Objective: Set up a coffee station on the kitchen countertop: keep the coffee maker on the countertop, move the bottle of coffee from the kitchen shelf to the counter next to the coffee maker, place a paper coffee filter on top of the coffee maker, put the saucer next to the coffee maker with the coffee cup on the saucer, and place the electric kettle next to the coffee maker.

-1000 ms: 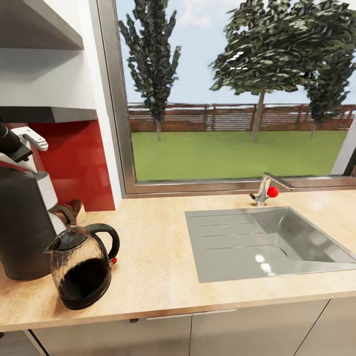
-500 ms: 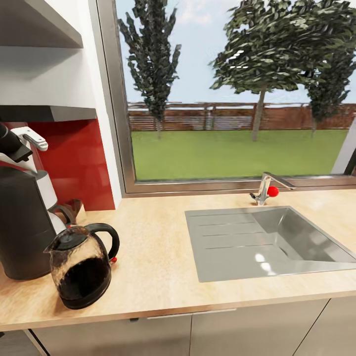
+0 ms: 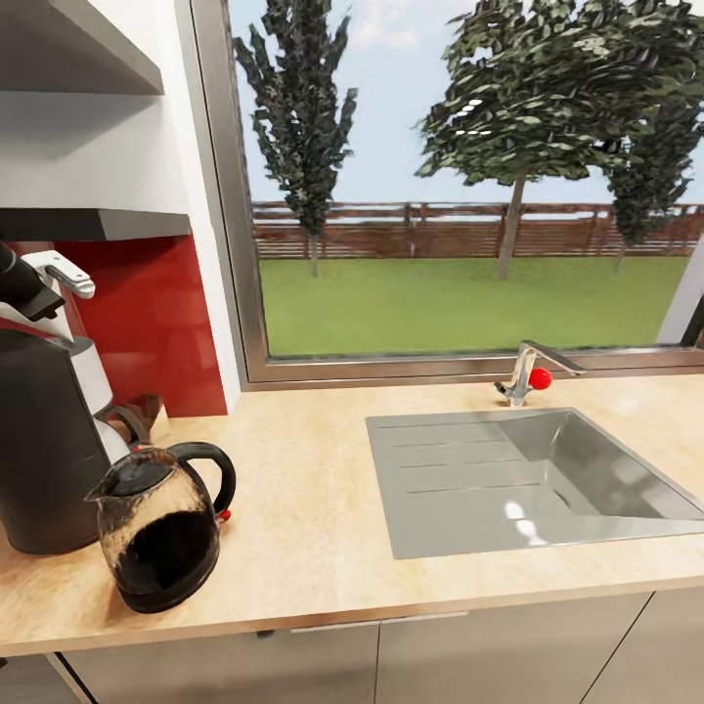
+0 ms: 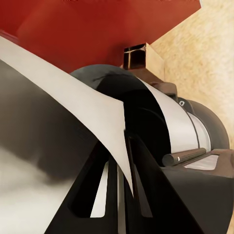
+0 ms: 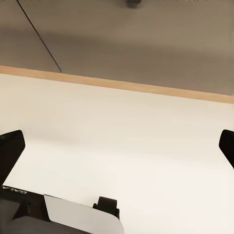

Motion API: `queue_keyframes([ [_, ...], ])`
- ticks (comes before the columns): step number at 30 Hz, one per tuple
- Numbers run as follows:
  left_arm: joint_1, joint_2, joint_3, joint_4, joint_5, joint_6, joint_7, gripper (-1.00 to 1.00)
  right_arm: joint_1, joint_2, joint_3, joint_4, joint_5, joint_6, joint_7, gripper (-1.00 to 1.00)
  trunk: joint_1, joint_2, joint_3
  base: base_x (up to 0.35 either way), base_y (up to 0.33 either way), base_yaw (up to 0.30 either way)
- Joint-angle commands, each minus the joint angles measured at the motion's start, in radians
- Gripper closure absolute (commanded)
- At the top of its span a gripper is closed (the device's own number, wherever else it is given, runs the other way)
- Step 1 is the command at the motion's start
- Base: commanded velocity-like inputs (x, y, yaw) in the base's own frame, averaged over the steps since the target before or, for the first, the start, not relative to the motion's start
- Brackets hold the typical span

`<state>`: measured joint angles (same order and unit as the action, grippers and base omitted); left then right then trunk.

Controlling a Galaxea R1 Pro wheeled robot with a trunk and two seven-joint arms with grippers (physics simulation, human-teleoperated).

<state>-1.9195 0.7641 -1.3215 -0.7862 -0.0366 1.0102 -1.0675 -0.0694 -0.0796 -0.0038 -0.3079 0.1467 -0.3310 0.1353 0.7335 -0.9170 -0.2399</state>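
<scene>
Paper coffee filter (image 4: 63, 92): judged very light, thin and limp, easy to crease or tear, so best taken at its edge with a soft pinch and laid down slowly. Was caught by one edge between the closed fingers of the left gripper (image 4: 119, 165), as far as could be judged from the left wrist view, and hung just above the dark round top of the coffee maker (image 4: 146, 112), whether touching it or not could not be told. Counted: one filter, one coffee maker, tall and dark, at the left end of the countertop (image 3: 313, 489). Just beside and in front of it stood one electric kettle (image 3: 161, 533), upright, of glass and so judged fragile and heavier, its handle turned to the sink side. Farther along, well apart, lay one steel sink (image 3: 440, 469) with one tap (image 3: 523, 372), behind them a large window. Right gripper (image 5: 117, 146) hung spread wide with nothing between its fingers (image 5: 9, 153), over a pale surface with a wood-coloured edge. Counted in all: two grippers, one busy, one free.
</scene>
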Motion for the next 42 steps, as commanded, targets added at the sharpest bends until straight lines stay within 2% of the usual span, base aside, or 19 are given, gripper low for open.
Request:
queue_keyframes([
  [1, -0.003, 0.001, -0.005, -0.002, -0.006, 0.002, -0.007, 1.00, -0.001, 0.000, -0.001, 0.001, 0.007, -0.003, 0.001, -1.00, 0.000, -0.001, -0.001, 0.005, 0.000, 0.000],
  [42, -0.001, 0.001, -0.007, -0.002, -0.006, 0.002, -0.007, 1.00, -0.001, 0.000, -0.001, 0.000, 0.007, -0.003, 0.001, -1.00, 0.000, -0.001, -0.003, 0.008, 0.000, 0.000],
])
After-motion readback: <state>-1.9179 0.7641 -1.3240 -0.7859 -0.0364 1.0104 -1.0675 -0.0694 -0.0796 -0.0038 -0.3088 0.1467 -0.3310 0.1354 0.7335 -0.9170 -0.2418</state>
